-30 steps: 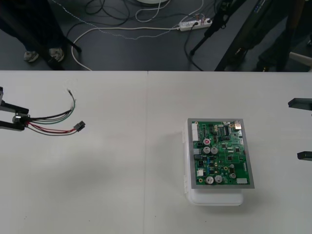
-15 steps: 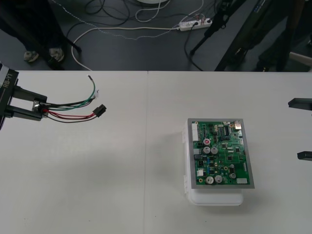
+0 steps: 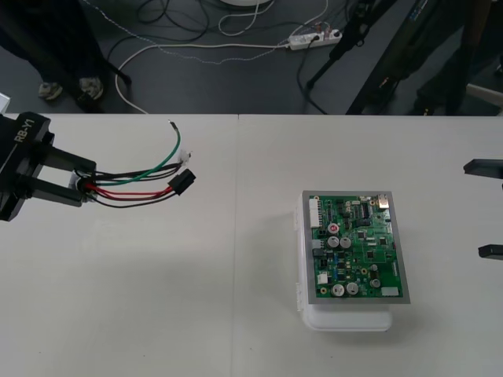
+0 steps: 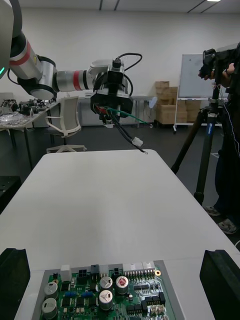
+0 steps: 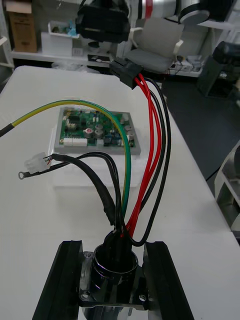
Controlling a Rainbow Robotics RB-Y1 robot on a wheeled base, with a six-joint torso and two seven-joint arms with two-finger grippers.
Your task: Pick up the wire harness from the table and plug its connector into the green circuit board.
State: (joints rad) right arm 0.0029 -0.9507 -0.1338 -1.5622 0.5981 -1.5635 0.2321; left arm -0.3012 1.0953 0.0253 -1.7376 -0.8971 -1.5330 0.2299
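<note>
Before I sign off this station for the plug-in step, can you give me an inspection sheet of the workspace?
Surface: plain light table with a seam down its middle.
Job's things: green circuit board on its white base, toward the robot's right; wire harness held in the air at the left, its black plug free and not in the board.
Clutter: nothing seen.
Grippers: left gripper shut on the harness's metal socket; right gripper open at the table's right edge.
Cables: floor cables and a power strip beyond the far edge.
Surroundings: dark floor.
</note>
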